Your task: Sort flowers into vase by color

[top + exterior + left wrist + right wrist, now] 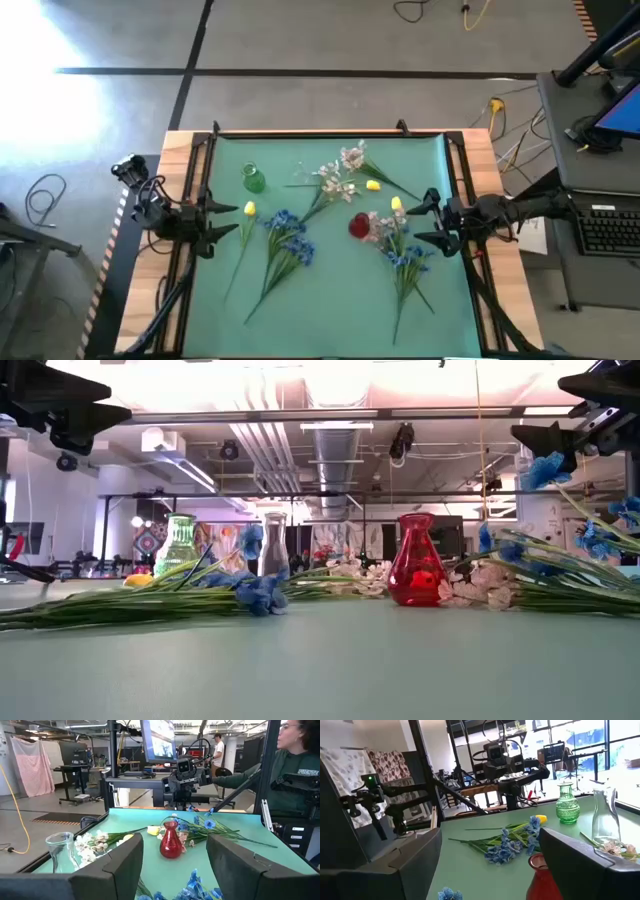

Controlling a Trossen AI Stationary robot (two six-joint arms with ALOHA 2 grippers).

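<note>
Scattered flat across the green tabletop [330, 300]: artificial flowers with thin green stalks, blue blossom clusters [285, 240], pale pink-white sprays [340, 178], yellow buds [249, 209]. Among them, upright: red glass vase [358, 226], green glass vase [253, 180], clear glass vase [273, 546]. At opposite tabletop edges, raised and empty: left end effector [222, 226] and right end effector [425, 221], fingers spread apart.

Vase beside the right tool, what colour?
Red vase, translucent glass. Clearest in the low view; the left wrist view shows it too.

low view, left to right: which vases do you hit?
Green vase → clear vase → red vase.
</note>
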